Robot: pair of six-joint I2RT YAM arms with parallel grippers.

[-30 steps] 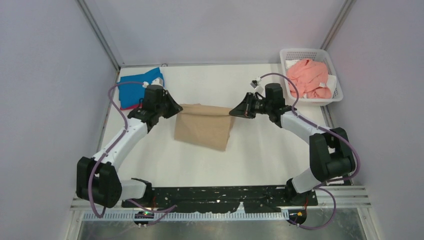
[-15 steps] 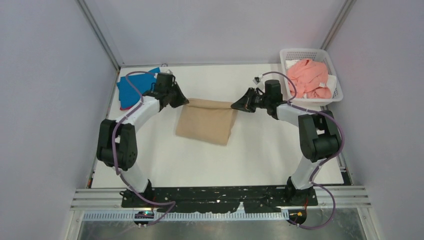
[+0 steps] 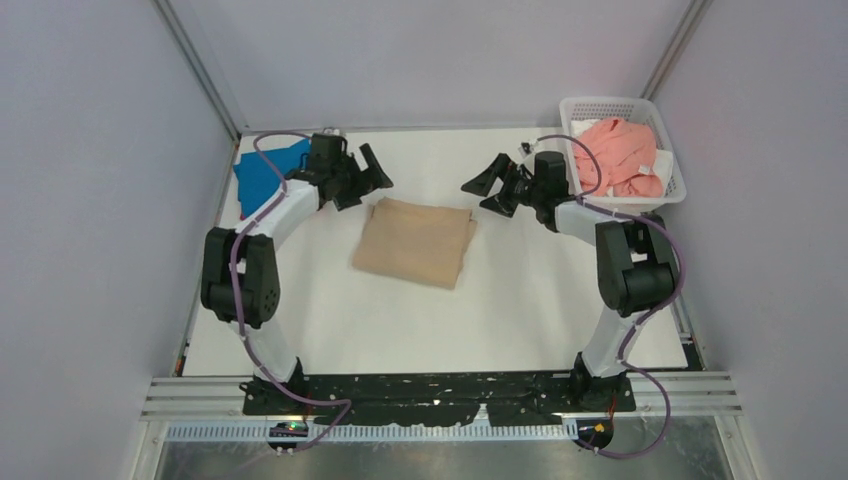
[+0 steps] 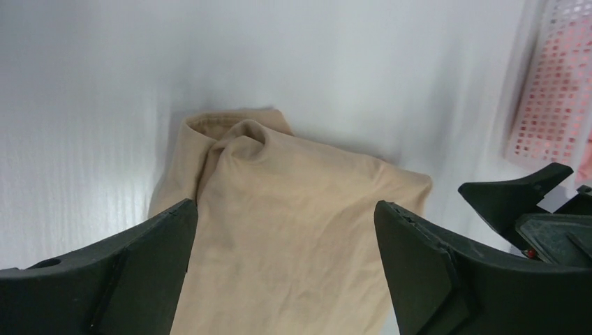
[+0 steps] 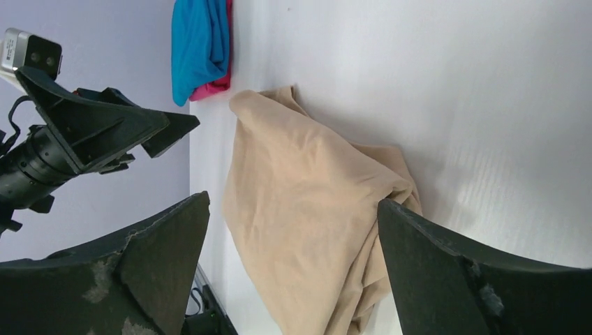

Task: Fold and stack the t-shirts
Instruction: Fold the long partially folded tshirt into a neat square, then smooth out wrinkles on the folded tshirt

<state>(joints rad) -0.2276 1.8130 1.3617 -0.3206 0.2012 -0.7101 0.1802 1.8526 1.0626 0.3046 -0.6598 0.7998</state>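
Note:
A folded tan-beige t-shirt (image 3: 415, 243) (image 4: 293, 237) (image 5: 307, 209) lies flat in the middle of the white table. My left gripper (image 3: 368, 183) (image 4: 285, 209) hovers open just beyond the shirt's far left corner, with nothing between its fingers. At the far right corner my right gripper (image 3: 487, 190) (image 5: 293, 202) also stands open and empty. A bright blue t-shirt (image 3: 262, 175) (image 5: 199, 42) lies folded at the far left on a magenta-red one (image 5: 220, 82). The salmon pink t-shirt (image 3: 620, 155) sits crumpled in the basket.
The white mesh basket (image 3: 610, 103) (image 4: 558, 84) stands at the far right corner, close behind my right arm. Grey walls close in the table on the left, back and right. A black base rail (image 3: 440, 390) runs along the near edge.
Both grippers have opened and let go of the tan shirt's far edge, then drawn back from it. The shirt now rests flat on the table.

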